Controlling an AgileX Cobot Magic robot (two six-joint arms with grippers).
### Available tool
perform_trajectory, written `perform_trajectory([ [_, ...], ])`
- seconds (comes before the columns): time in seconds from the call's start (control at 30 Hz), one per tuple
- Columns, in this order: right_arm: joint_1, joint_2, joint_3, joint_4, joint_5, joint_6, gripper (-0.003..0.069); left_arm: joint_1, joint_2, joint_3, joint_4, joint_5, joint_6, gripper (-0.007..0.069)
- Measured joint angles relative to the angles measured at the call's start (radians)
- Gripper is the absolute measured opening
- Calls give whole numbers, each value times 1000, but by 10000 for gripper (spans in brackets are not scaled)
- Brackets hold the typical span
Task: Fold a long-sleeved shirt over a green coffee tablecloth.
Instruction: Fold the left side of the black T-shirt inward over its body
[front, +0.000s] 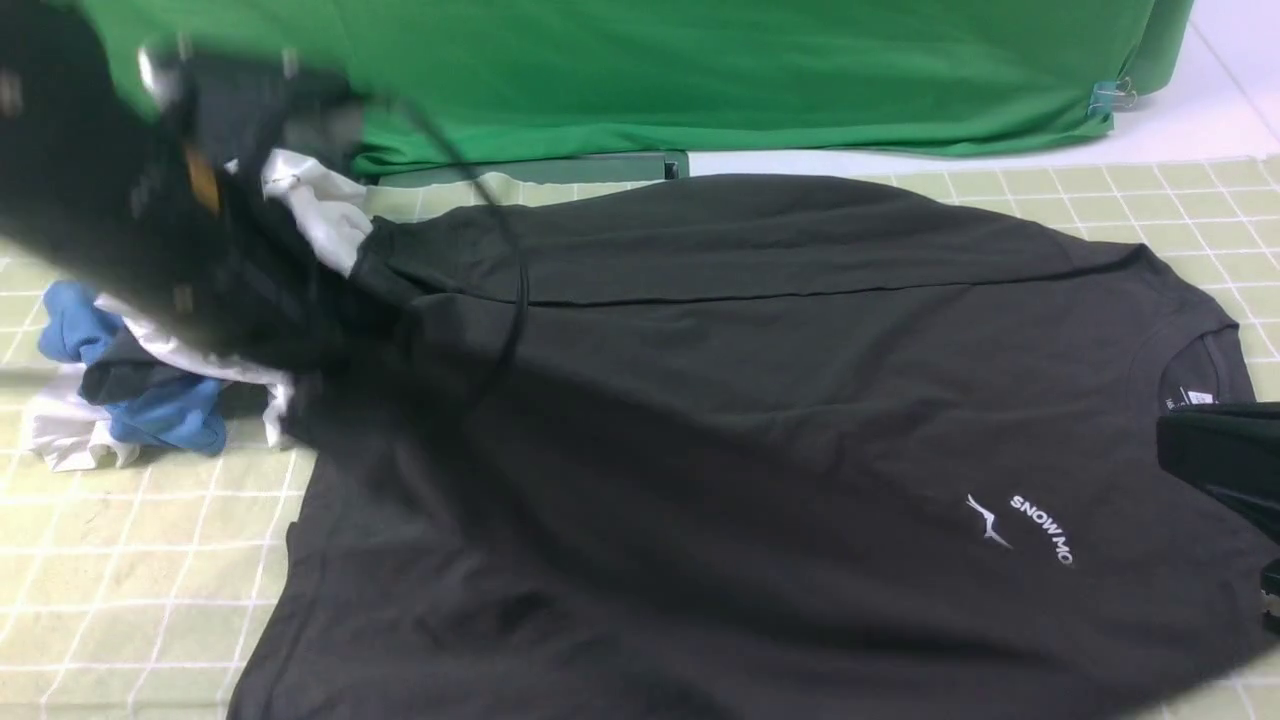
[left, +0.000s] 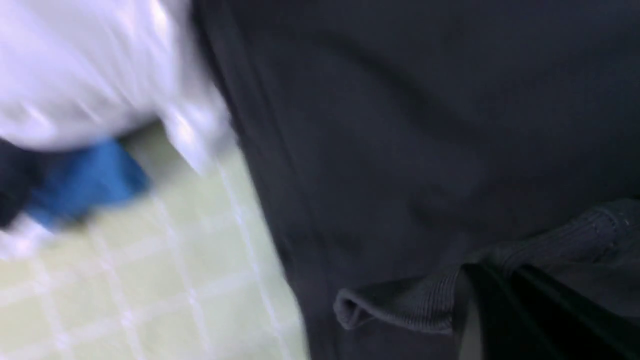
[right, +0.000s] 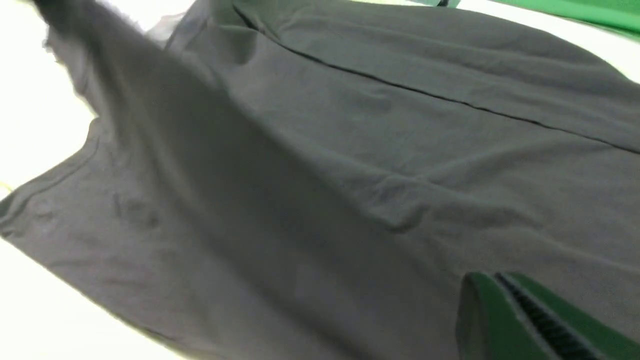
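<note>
- While the left arm is showing only as a dark blur at the far left, its left gripper is pinching tight on a ribbed cuff of the large black cotton long-sleeved shirt, holding that end raised.
- Just beside it, a heap of white, blue and grey garments is sitting against the shirt's left edge.
- Under both, the pale yellow-green checked tablecloth with thin white grid lines is covering the table.
- Across the middle, the shirt is lying spread on that tablecloth, round neck pointing right, one long crease running along its far part.
- Behind, a plain bright green backdrop cloth is hanging.
- Near the neck, the small white mountain print is facing up.
- At the far right, the green-fingered right gripper is hovering by the collar, jaws pressed together; I cannot tell whether any cloth is caught between them.
</note>
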Motion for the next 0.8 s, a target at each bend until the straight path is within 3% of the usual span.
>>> perform_trajectory([
  [0.27, 0, 0, 30, 1, -7, 0, 32, 1, 208, -168, 181, 2, -11, 13],
  [0.63, 0, 6, 38, 7, 130, 17, 57, 16, 416, -199, 258, -46, -26, 19],
  [0.73, 0, 44, -5, 8, 232, 21, 99, 18, 440, -199, 260, -71, -26, 44],
  [0.8, 0, 95, -38, 9, 294, 5, 170, 18, 447, -199, 263, -95, -27, 94],
])
